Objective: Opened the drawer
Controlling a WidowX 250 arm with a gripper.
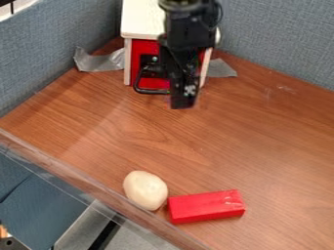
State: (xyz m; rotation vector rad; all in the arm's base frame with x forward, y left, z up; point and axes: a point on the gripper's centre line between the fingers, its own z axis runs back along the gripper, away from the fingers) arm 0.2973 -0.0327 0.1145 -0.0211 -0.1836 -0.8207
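Gripper nr blk handle, red drawer; can't tell if jaws open/closed. Wht lump beside red block.

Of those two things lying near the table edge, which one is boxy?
The red block, flat-sided with corners; the pale lump left of it in view is rounded.

Soft, fairly bright light fell over the wooden tabletop, leaving a pale sheen toward its left and lower right. Small glints showed on the red block, and the silver tape shone dully; the light's source could not be told
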